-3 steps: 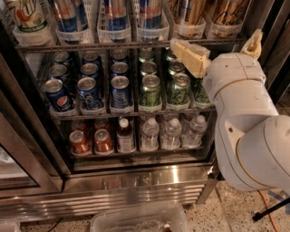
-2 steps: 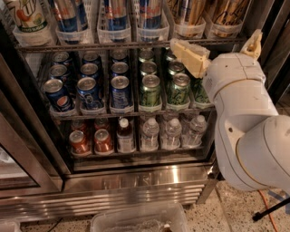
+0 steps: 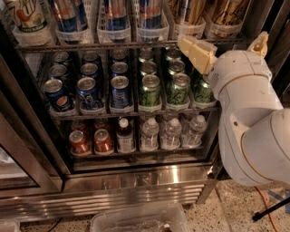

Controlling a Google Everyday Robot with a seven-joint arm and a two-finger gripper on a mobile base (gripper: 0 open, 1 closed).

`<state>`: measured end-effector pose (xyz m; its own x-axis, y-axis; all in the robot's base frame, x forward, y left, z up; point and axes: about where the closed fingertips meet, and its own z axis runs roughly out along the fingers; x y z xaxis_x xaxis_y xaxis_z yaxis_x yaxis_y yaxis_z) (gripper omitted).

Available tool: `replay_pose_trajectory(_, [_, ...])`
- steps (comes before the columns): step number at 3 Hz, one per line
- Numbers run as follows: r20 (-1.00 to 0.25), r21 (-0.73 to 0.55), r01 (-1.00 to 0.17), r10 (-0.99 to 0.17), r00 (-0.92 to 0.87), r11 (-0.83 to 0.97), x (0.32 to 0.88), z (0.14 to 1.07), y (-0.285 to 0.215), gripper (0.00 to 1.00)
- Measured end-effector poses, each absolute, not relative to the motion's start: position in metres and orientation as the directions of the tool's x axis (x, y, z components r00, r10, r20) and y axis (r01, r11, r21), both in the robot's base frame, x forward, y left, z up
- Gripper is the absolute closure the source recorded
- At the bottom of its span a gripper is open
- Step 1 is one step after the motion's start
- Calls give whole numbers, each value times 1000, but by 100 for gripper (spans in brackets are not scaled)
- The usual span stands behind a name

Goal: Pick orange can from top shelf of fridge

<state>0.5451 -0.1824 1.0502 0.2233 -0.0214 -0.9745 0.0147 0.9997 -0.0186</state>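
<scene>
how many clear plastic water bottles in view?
3 clear plastic water bottles side by side on the bottom rack: left, middle, right. More may hide behind. Cream gripper hovers at the top shelf, right side.

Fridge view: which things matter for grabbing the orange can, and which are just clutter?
Job: orange can, top shelf, fridge, tool near the shelf's right end.
Clutter: blue cans, green cans, water bottles, short red cans, floor bin.

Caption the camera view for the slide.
Gripper at the fridge, just below the orange can on the top shelf.
</scene>
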Motion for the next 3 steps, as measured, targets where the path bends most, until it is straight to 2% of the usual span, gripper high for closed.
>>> replay_pose_trajectory(3, [-990, -28, 2, -28, 135, 1000, 554, 1033, -177, 0])
